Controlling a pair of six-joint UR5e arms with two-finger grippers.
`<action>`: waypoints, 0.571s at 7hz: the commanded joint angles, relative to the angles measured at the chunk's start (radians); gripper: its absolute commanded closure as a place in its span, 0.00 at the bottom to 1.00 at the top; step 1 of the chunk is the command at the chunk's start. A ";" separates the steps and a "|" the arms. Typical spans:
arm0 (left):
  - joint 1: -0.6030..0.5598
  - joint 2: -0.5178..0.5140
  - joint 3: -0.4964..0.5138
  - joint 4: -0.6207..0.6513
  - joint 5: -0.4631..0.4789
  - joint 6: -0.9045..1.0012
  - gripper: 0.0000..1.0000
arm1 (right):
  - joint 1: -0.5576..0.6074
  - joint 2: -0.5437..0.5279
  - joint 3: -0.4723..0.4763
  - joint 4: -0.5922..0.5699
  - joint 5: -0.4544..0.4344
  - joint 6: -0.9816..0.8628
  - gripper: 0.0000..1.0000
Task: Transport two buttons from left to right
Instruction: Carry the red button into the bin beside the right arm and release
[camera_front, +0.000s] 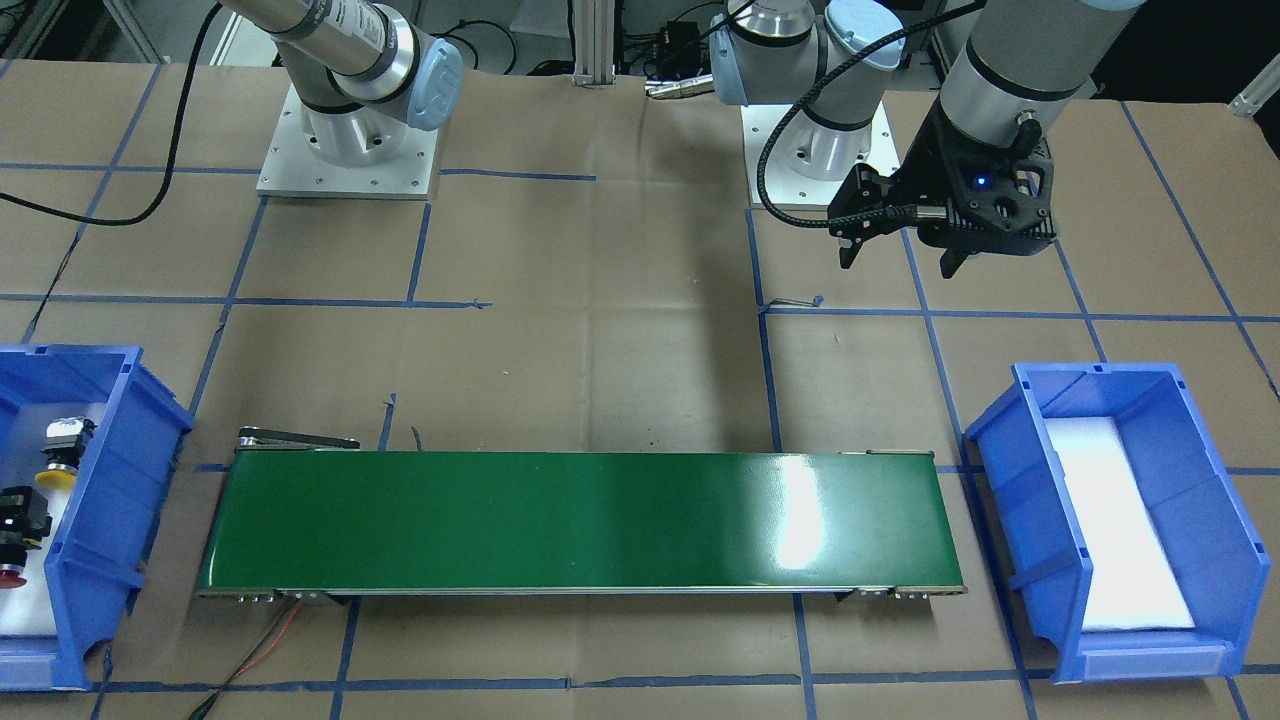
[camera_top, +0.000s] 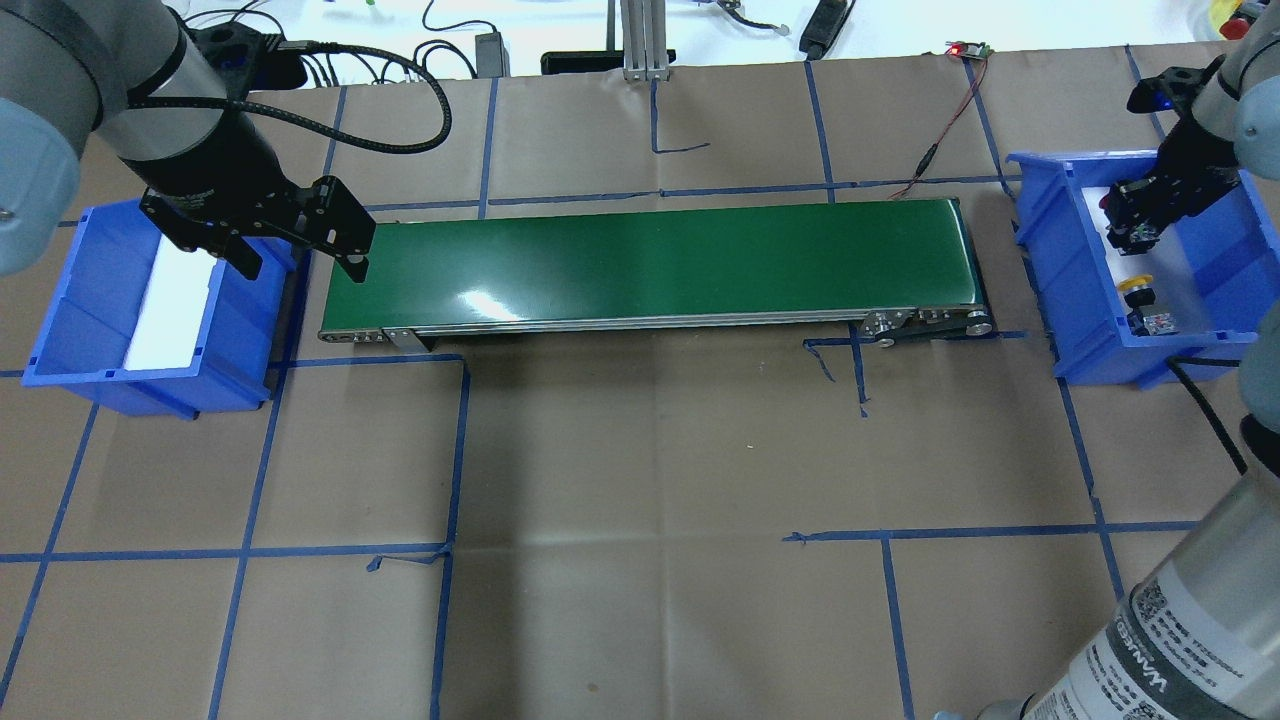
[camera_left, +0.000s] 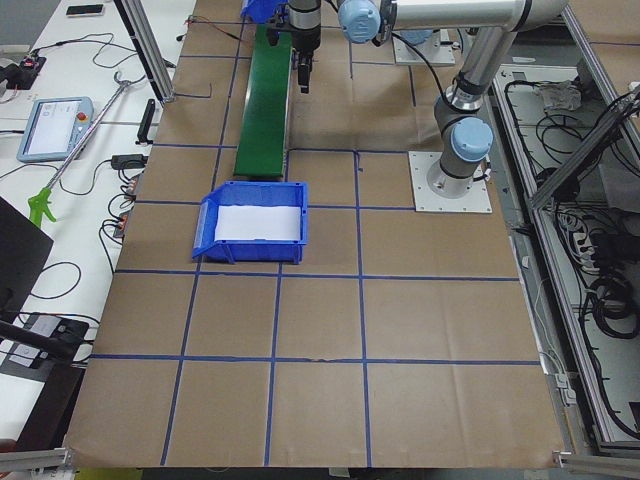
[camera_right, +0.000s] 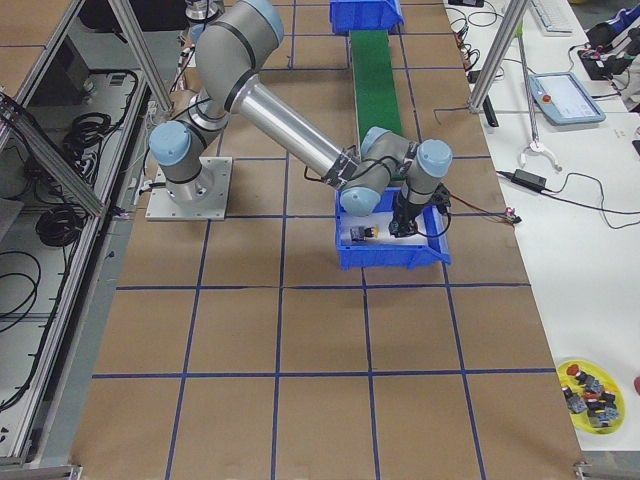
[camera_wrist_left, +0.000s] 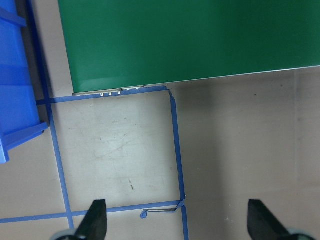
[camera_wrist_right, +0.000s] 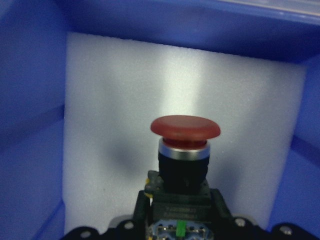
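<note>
The red button (camera_wrist_right: 185, 127) has a black collar and a grey-black block, and my right gripper (camera_wrist_right: 185, 232) is shut on that block just over the white foam. From overhead, that right gripper (camera_top: 1135, 222) is inside the blue bin (camera_top: 1040, 230) at the table's right end. The yellow button (camera_top: 1138, 290) lies on the foam beside it, nearer the robot; the front-facing view shows the yellow button (camera_front: 55, 470) too. My left gripper (camera_top: 302, 268) hangs open and empty above the tabletop, on my side of the green belt, near its left end.
A green conveyor belt (camera_top: 650, 260) runs across the table between the two bins. The left bin holds only a white foam pad (camera_top: 170, 310). Blue tape lines (camera_wrist_left: 175, 150) mark the brown paper table cover. Cables lie along the table's far edge.
</note>
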 joint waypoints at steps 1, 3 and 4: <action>-0.005 -0.001 0.001 -0.002 0.003 -0.009 0.00 | 0.002 0.013 -0.001 -0.003 0.003 -0.002 0.62; -0.010 -0.004 0.001 -0.002 0.001 -0.039 0.00 | 0.002 0.003 -0.001 -0.003 0.029 -0.005 0.06; -0.010 -0.005 0.001 -0.002 0.001 -0.041 0.00 | 0.005 -0.017 -0.003 0.000 0.029 -0.002 0.01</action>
